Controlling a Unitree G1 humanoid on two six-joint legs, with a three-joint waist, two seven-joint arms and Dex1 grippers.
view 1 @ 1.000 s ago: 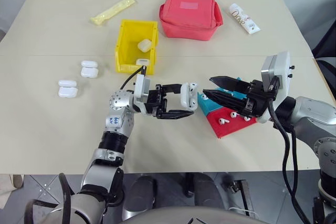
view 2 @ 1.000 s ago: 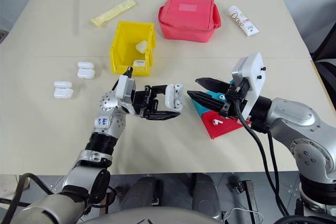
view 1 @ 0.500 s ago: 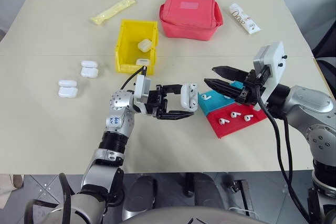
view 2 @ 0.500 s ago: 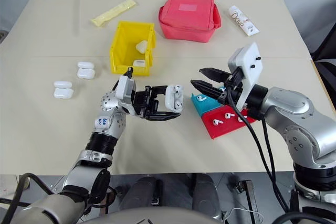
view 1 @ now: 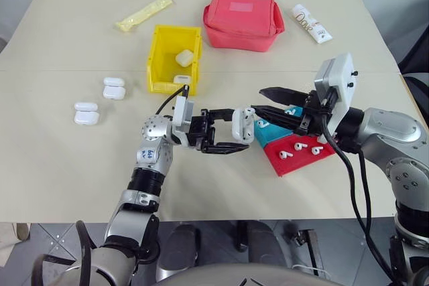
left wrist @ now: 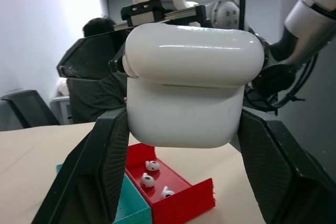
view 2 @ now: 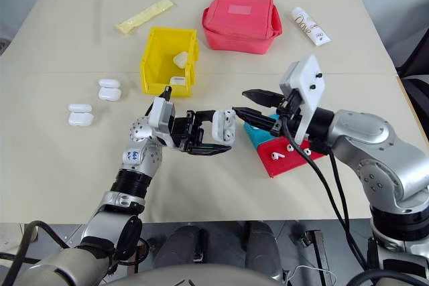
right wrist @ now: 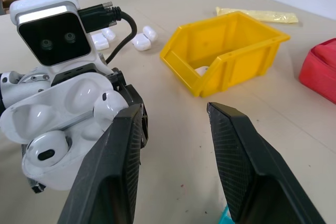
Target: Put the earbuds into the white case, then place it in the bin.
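A: Where did we stand with the white case (view 1: 242, 124)?

B: We had it clamped in the left claw (view 1: 236, 130), held up above the bench (view 1: 67, 165) with its lid hinged open. From the right wrist view we could see one earbud (right wrist: 44, 148) already seated in it and the other still sticking out of its well.

A: And the right claw (view 1: 261, 100)?

B: Its two fingers were apart with nothing between them, and the tips sat just beside the open case. We judged it was there either to press a bud home or to flip the lid down; we could not tell which.

A: So the first half looked nearly done?

B: As far as we could see, yes. Only one bud was fully in, and the lid was not yet shut. A few loose earbuds lay in the red tray (view 1: 305, 159), next to the teal tray (view 1: 268, 133).

A: And the yellow bin (view 1: 174, 58)?

B: It stood well apart from the held case, farther back on the bench. Two cases (view 1: 184, 57) already lay in it. Ours had not gone in yet, so pressing the other bud home, closing the lid and carrying it over were what we reckoned was left.

A: Anything else waiting?

B: Two more cases (view 1: 114, 88) and (view 1: 86, 113) sat on the bench to the left of the bin, untouched.
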